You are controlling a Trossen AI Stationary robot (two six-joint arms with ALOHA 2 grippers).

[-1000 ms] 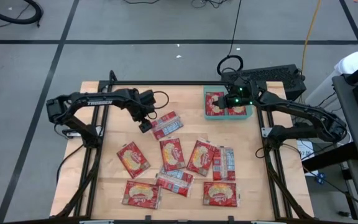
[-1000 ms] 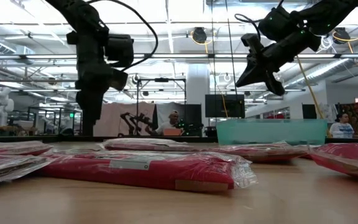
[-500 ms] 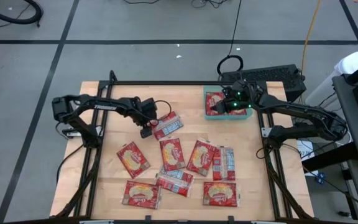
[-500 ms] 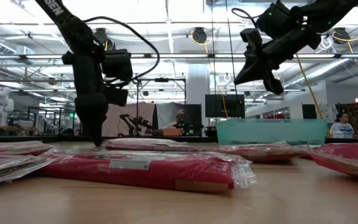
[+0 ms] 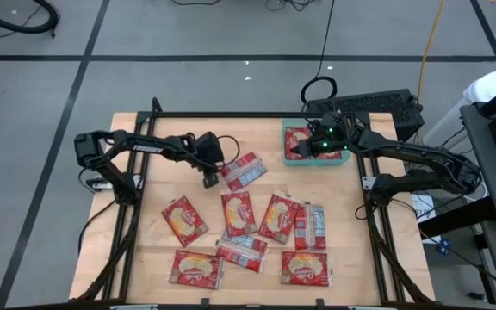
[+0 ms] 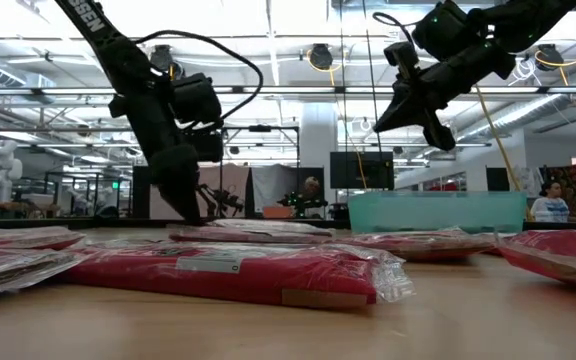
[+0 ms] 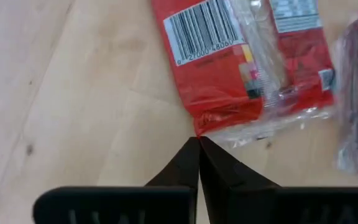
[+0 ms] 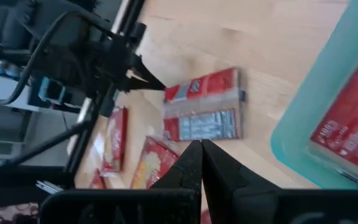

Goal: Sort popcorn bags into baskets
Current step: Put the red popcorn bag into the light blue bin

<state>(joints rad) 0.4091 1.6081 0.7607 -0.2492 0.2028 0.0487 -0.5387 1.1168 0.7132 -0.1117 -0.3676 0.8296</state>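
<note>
Tabletop (image 5: 145, 232): left gripper (image 5: 211, 180) now closed on popcorn bag (image 5: 243, 170)

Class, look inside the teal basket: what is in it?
The teal basket holds two red popcorn bags. The right hand hovering above hides the rest of its floor.

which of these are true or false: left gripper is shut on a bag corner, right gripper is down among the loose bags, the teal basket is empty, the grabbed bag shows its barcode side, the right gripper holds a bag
1. The left gripper is shut on the corner of a popcorn bag. True.
2. The right gripper is down among the loose bags. False: it hangs over the near-left part of the teal basket, above the table.
3. The teal basket is empty. False: red bags lie in it.
4. The bag at the left gripper shows its barcode side. True.
5. The right gripper holds a bag. False: its fingers are shut on nothing.
</note>
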